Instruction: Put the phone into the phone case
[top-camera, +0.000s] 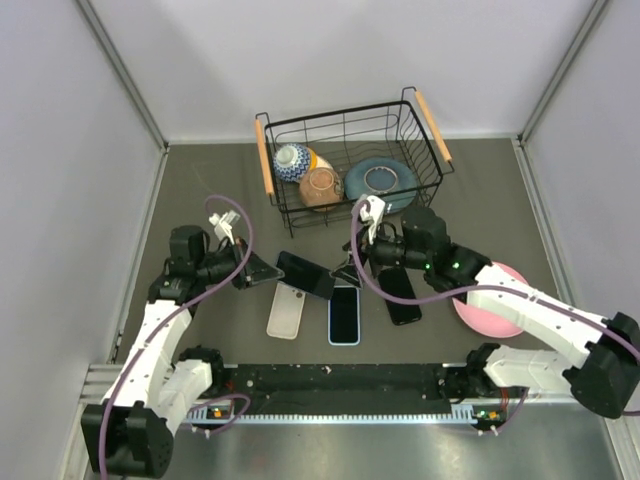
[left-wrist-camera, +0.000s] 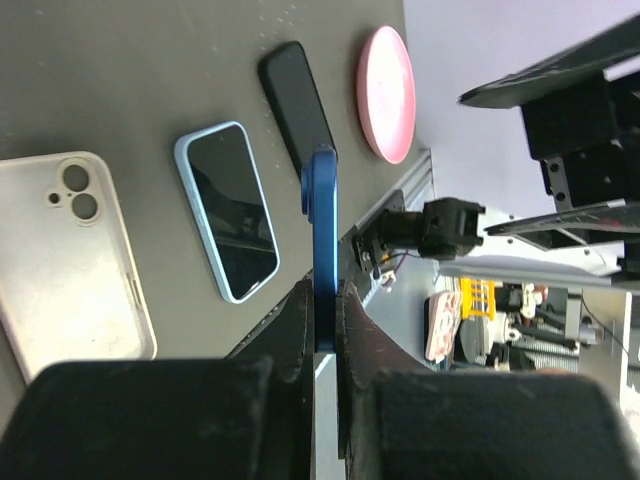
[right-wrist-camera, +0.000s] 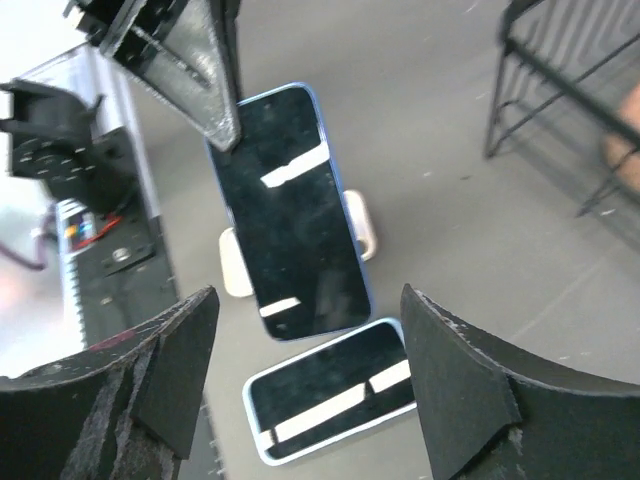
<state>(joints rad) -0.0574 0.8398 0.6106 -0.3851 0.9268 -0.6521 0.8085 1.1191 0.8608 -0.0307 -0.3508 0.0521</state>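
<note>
**Phone Clamped in Left Gripper, Raised Over the Case**

Identify the phone (top-camera: 306, 275) as a thin, flat slab with rounded corners. It has a glossy dark screen that carries bright reflections, and a blue rim. The left gripper (top-camera: 268, 267) is clamped on one short end of it. In the left wrist view you see the phone edge-on, pinched between the two dark pads (left-wrist-camera: 296, 335). The phone is raised off the matte grey table (top-camera: 220, 190). Seen from above, it overlaps the far end of the phone case (top-camera: 285, 311).

Check the long axis. It runs straight out from the left gripper toward the right gripper (top-camera: 352, 268), slanting slightly toward the near edge in the top view. The screen faces the right wrist camera.

The phone case lies flat. It is milky and translucent, with rounded corners and two round camera cutouts at one end. Its long axis runs roughly near to far.

The right gripper's fingers (right-wrist-camera: 165, 375) stand wide apart and hold nothing, just beside the phone's free end.

A light-blue phone (top-camera: 343, 315) lies flat beside the case, and a black phone (top-camera: 400, 296) lies beyond it. A smooth pink plate (top-camera: 495, 305) sits further right. A black wire basket (top-camera: 340, 125) with wooden handles stands at the back.
</note>
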